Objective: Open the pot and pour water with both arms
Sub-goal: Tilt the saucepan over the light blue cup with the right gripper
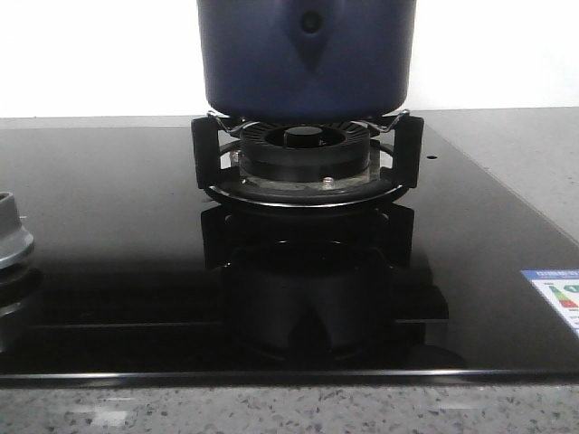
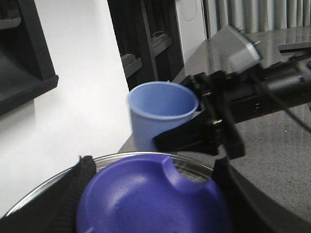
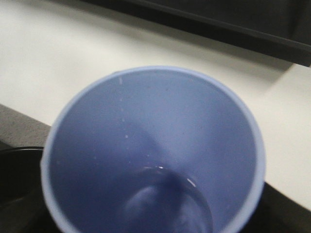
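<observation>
Now the pot sits on the burner stand. Right pincer clamps the blue cup; left pincer's grip on the lid seems closed, though blurred.

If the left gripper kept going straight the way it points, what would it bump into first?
Probably the light blue cup, held by the right gripper just past the lid knob between the left gripper's fingers. How far apart they are is hard to judge.
</observation>
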